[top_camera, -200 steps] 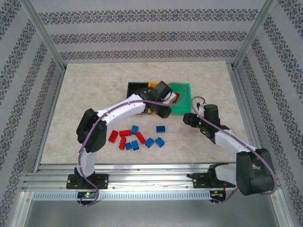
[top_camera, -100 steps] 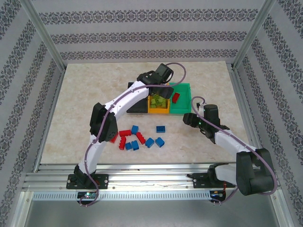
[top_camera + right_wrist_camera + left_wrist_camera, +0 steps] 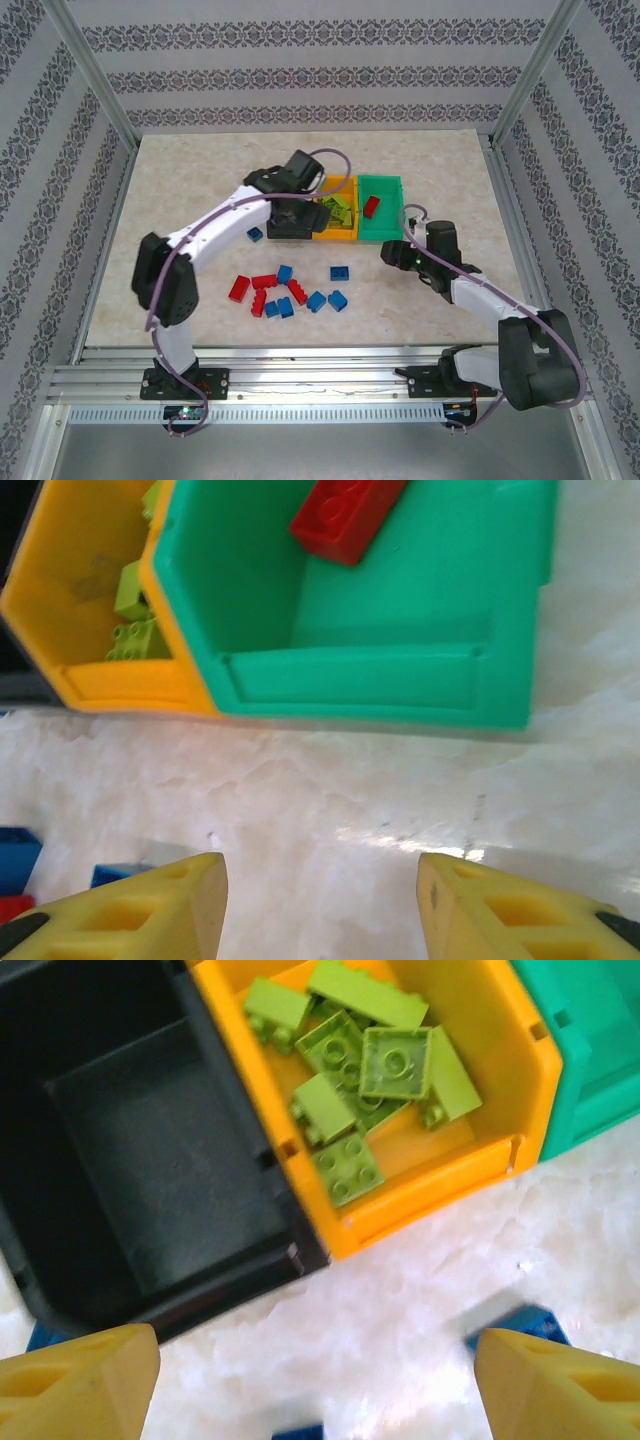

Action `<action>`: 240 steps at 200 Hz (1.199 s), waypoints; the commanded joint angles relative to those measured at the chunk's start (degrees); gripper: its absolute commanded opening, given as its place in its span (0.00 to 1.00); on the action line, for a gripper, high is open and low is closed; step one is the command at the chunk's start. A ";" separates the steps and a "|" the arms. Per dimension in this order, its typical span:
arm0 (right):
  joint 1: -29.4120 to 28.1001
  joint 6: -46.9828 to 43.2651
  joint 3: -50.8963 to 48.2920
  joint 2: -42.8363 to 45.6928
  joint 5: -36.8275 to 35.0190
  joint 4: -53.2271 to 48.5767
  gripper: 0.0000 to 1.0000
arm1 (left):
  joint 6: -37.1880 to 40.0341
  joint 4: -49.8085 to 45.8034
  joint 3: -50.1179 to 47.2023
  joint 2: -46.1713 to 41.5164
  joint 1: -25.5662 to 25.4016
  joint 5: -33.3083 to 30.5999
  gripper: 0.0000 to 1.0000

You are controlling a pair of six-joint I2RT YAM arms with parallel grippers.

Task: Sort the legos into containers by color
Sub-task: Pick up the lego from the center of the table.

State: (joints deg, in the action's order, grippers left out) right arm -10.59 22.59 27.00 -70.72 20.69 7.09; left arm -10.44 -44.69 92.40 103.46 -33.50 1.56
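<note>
the left gripper [image 3: 320, 1385] has its two yellow fingers [image 3: 75, 1380] spread wide at the bottom corners of its wrist view, with nothing between them but pale table [image 3: 400, 1290] and the top of a blue brick at the bottom edge. just above the gap are the near walls of the black bin [image 3: 150, 1160], upper left, and the orange-yellow bin [image 3: 440, 1185], upper middle, side by side and touching. a heap of lime green bricks [image 3: 395, 1060] lies inside the orange-yellow one, well clear of the jaws. a blue brick [image 3: 515, 1322] lies on the table just above the right-hand finger; whether they touch i cannot tell. the green bin [image 3: 590, 1050] shows at the upper right edge.

the right gripper [image 3: 320, 910] also stands with jaws apart and holds nothing, its fingers low in its wrist view over bare table. above the gap is the green bin's near wall, and a red brick [image 3: 345, 515] lies inside it at the top of the frame, well away from the jaws.

from overhead, the loose red and blue bricks [image 3: 285, 290] lie scattered below the bins, mid-frame, between the two arms.
</note>
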 commanded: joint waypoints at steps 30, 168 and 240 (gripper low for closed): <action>-10.58 1.23 0.87 -1.86 0.26 -3.80 0.53 | -0.90 1.76 -11.97 -13.28 4.82 4.12 0.83; -22.66 2.08 19.59 -16.66 -7.31 -18.95 0.62 | -4.98 8.78 -18.09 -16.14 18.47 25.13 0.82; -28.07 3.50 27.21 -24.79 -16.01 -27.12 0.70 | -5.18 9.76 -19.39 -17.71 18.48 28.00 0.82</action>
State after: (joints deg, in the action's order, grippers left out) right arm -38.15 24.32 52.40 -94.04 8.71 -16.14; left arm -14.55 -37.41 73.71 87.79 -14.98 26.89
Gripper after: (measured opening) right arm 0.683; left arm 0.820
